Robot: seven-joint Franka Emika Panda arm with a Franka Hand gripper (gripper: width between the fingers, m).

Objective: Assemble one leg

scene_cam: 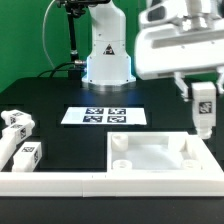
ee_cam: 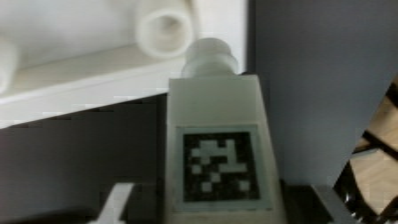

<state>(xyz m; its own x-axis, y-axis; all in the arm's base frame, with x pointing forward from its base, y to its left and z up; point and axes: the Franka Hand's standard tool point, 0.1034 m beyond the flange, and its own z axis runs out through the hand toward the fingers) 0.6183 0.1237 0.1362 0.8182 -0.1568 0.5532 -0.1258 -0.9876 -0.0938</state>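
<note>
1. Dark green backdrop (scene_cam: 25, 40) behind everything, plain and dim, well beyond the panel's far edge.
2. Matte black table (scene_cam: 60, 100) under all of it, smooth, with a faint sheen beside the panel.
3. White arm (scene_cam: 107, 55) with its base on the table beyond the panel's far edge; black cable running up beside it.
4. Flat white square panel (scene_cam: 165, 158) lying flat on the table, with round recessed holes at its corners.
5. Low white rail (scene_cam: 50, 186) along the panel's near edge, running on past the panel toward the exterior view's left.
6. Marker board (scene_cam: 105, 116) flat on the table beyond the panel's far left corner, apart from it.
7. Gripper (scene_cam: 203, 92) above the panel's far right corner, pointing down, clamped on the leg's upper end.
8. Leg (scene_cam: 203, 110) hanging upright, tag facing the exterior camera, lower end level with the panel's far edge; contact with the panel impossible to tell. In the wrist view, leg (ee_cam: 217, 120) fills the middle, peg end close beside a corner hole of the panel, not inside it.
9. Spare legs (scene_cam: 16, 121) loose on the table, well away from the panel toward the exterior view's left, tags showing.
</note>
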